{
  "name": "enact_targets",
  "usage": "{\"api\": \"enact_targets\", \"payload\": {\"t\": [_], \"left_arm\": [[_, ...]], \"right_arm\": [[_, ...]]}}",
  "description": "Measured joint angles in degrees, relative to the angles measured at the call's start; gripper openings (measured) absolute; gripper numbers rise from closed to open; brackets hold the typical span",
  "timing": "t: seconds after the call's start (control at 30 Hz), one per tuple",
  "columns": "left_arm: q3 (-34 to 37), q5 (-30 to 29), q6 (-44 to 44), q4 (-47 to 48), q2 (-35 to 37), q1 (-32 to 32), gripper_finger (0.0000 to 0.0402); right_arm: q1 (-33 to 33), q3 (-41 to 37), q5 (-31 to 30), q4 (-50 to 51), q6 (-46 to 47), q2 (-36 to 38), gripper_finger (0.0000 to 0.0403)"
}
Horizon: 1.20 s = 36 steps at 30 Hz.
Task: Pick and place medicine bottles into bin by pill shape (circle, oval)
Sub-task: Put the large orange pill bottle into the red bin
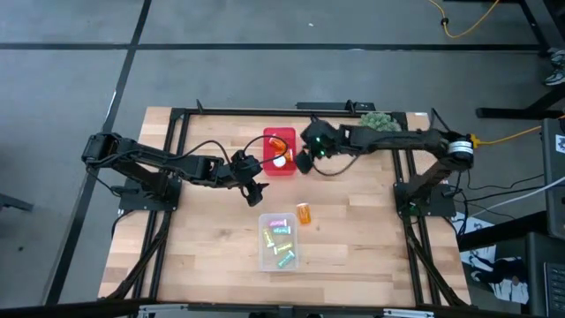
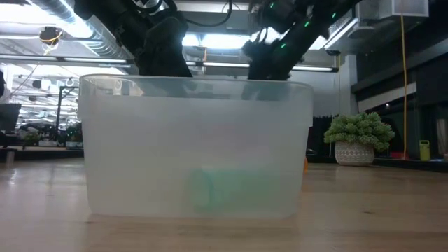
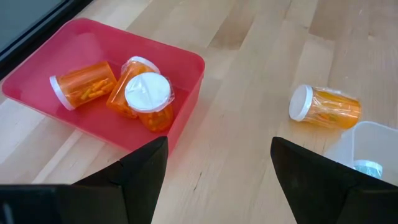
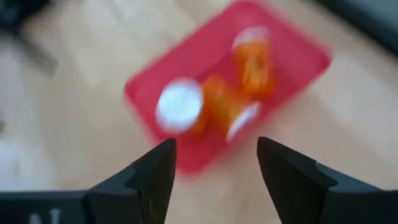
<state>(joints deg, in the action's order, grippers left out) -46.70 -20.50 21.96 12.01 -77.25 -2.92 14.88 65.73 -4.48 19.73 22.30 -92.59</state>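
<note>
On the desk [image 1: 203, 256], one orange bottle [image 3: 324, 106] is lying on its side between the red bin [image 1: 279, 153] and the clear bin [image 1: 279, 243]. The left end effector [image 3: 217, 162] is hovering open and empty near the red bin, facing that bottle. The right end effector [image 4: 214, 165] is hanging open over the red bin, which is holding three orange bottles [image 3: 115, 90]. Judging by the layout, the right arm should be squaring its fingers across the body, avoiding the clear bin's wall.
</note>
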Motion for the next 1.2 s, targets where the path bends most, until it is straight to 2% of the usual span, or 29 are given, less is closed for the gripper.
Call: {"api": "enact_targets", "payload": {"t": [0.1,0.27,0.5,0.7,0.8,0.93,1.2], "left_arm": [[0.0,0.01,0.01,0.0,0.0,0.0,0.0278],[0.0,-0.01,0.0,-0.02,0.0,0.0,0.0278],[0.0,0.01,0.02,-0.02,0.0,0.0,0.0278],[0.0,0.01,0.0,-0.02,0.0,-0.02,0.0278],[0.0,0.01,0.0,-0.02,0.0,-0.02,0.0278],[0.0,0.01,0.01,-0.01,0.0,-0.02,0.0278],[0.0,-0.01,0.04,-0.02,0.0,0.0,0.0278]], "right_arm": [[-3.95,-0.02,-0.53,6.84,1.95,2.24,0.0226],[-11.7,-0.02,-5.15,14.04,6.99,3.2,0.0226],[-22.37,-0.6,-8.46,16.47,18.31,3.01,0.0226],[-30.73,-3.51,-14.46,14.57,33.0,3.01,0.0226],[-33.75,-7.16,-14.99,10.58,39.28,2.96,0.0226],[-35.91,-11.77,-16.73,3.26,43.8,2.96,0.0226],[-35.97,-13.16,-17.02,0.95,46.12,-0.62,0.0226]]}}
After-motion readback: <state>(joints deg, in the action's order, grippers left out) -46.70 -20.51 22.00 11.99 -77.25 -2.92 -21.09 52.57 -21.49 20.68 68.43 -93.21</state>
